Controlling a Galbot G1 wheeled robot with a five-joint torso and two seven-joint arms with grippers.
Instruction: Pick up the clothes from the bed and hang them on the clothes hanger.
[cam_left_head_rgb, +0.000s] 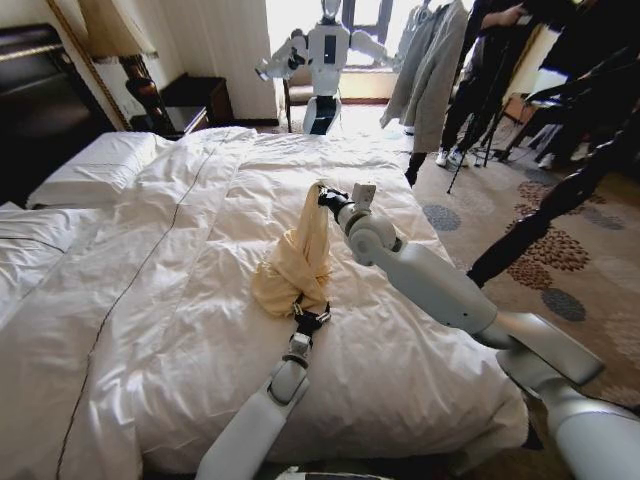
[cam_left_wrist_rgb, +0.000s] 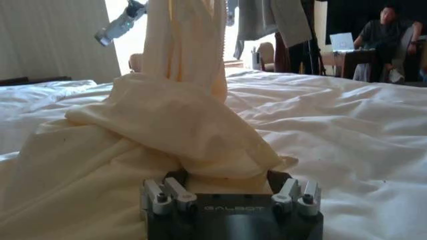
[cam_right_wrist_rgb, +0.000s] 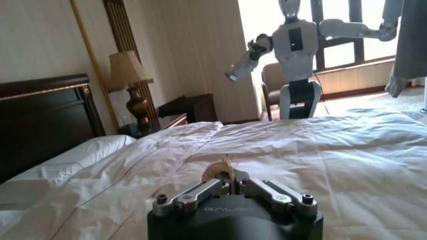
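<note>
The clothes, a pale-yellow garment, stand pulled up into a tall bunch in the middle of the bed. At the bunch's top, my right gripper is shut on it. In the right wrist view a small tip of the cloth sticks out above the closed right gripper. My left gripper sits at the foot of the bunch, open, with the lower folds of the clothes lying between its spread fingers. The clothes hanger is out of view.
White pillows and a dark headboard are on the left. Beyond the bed stand a white humanoid robot, a hanging grey garment and a lamp. People and a tripod occupy the patterned carpet on the right.
</note>
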